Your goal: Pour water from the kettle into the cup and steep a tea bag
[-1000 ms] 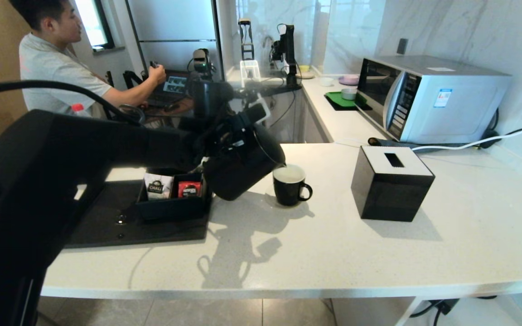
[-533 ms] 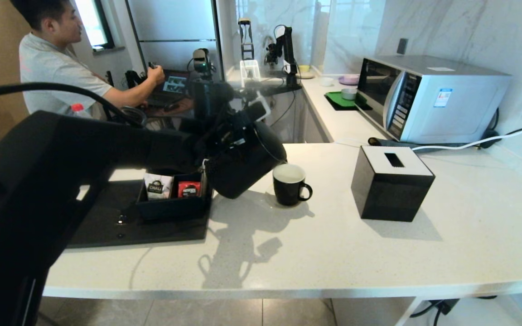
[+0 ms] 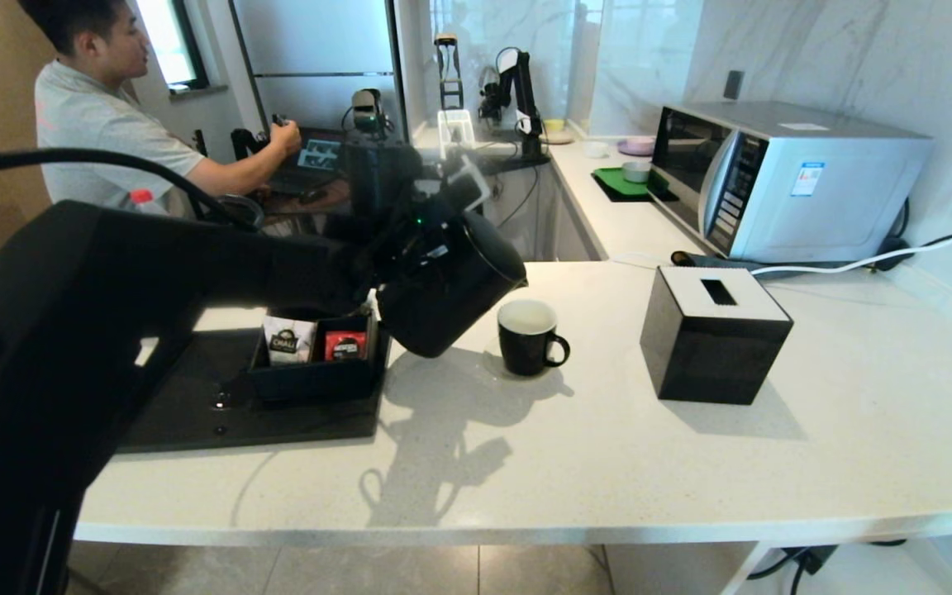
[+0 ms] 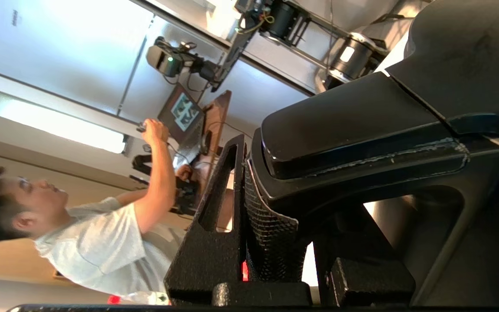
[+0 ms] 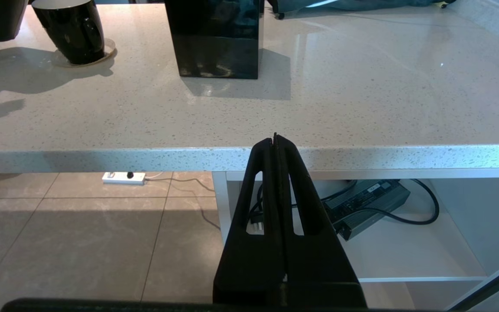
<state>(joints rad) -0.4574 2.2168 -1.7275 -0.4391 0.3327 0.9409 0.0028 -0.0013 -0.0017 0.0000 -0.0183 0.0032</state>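
The left end effector (image 3: 410,248) is clamped on the handle of the kettle (image 3: 451,293), held tilted above the counter (image 3: 608,446) – spout toward the cup (image 3: 528,336), just left of it. The right end effector (image 5: 275,143) – fingers together – sits just out past the counter's near edge.

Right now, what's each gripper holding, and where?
Left gripper holds the kettle by its handle. Right gripper is shut on nothing, just out past the counter edge.
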